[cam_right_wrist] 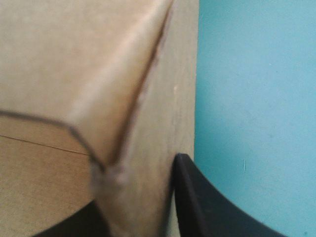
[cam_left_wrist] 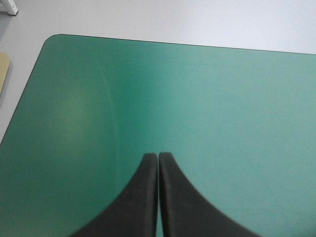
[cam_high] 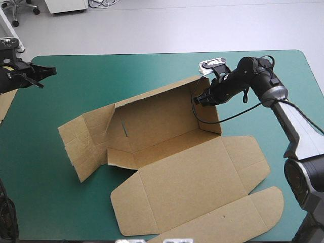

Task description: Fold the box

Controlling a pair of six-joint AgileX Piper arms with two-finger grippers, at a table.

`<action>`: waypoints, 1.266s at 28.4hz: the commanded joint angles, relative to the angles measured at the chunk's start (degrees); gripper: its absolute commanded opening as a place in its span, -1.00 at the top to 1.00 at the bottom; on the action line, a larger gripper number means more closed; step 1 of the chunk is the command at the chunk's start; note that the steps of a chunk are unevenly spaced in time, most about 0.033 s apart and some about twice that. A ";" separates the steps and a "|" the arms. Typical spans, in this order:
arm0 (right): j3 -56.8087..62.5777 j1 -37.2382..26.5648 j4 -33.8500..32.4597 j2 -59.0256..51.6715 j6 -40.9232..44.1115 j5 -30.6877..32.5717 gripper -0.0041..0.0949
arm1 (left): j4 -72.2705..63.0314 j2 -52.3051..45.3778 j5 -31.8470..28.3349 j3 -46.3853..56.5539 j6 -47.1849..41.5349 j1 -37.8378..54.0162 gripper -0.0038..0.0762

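The brown box [cam_high: 167,126] lies in the middle of the table, half formed. Its far long wall stands up, and its right end wall [cam_high: 207,109] is raised beside it. The wide lid panel [cam_high: 197,187] lies flat toward the near edge, and the left end flap [cam_high: 83,142] slopes outward. My right gripper [cam_high: 200,98] is at the top corner of the right end wall. In the right wrist view this gripper [cam_right_wrist: 140,187] is partly open at the box [cam_right_wrist: 74,64], folded board between its fingers. My left gripper [cam_high: 50,71] hovers shut at the table's far left, holding nothing [cam_left_wrist: 158,155].
A strip of more brown board [cam_high: 5,104] shows at the table's left edge, also seen as a pale board [cam_left_wrist: 4,69] in the left wrist view. Bare teal-green cover [cam_high: 45,192] lies left of the box and ahead of the left gripper.
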 commanded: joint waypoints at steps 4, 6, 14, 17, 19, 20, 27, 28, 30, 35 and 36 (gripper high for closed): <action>-1.97 -0.23 4.16 -1.73 -4.21 -6.30 0.20 | -2.18 -2.11 -3.00 -1.81 -0.06 0.09 0.91; -1.97 -0.23 6.37 -1.73 -5.78 -8.44 0.20 | -2.18 -2.11 -2.79 -1.81 -0.06 0.09 0.91; -1.97 -0.23 7.25 -2.07 -8.75 -11.13 0.20 | -2.40 -2.11 -2.67 -1.81 0.22 0.09 0.91; -1.97 -0.23 9.15 -3.16 -10.95 -11.96 0.20 | -2.40 -2.11 -2.59 -1.81 0.35 0.09 0.91; -2.05 -0.33 10.55 -4.72 -11.61 -13.57 0.20 | -2.40 -2.11 -2.59 -1.81 0.35 0.09 0.91; -2.05 -0.33 10.54 -5.78 -11.91 -14.48 0.20 | -2.40 -2.11 -2.59 -1.81 0.44 0.09 0.91; -2.05 -0.33 8.63 -12.27 -10.92 -12.86 0.20 | -3.81 -2.11 -2.59 -1.81 1.66 0.09 0.91; -2.05 -0.33 8.70 -12.91 -10.92 -12.08 0.20 | -3.82 -2.11 -2.59 -1.81 1.66 0.09 0.91; -2.05 -0.33 8.70 -13.74 -10.92 -9.67 0.20 | -3.82 -2.11 -2.59 -1.81 1.66 0.09 0.91; 3.47 -0.33 8.57 -16.55 -10.67 -7.97 0.20 | -3.82 -2.11 -2.59 -1.81 1.66 0.09 0.91; 5.84 -0.33 8.14 -17.32 -10.80 -9.01 0.20 | -3.82 -2.11 -2.59 -1.81 1.66 0.09 0.91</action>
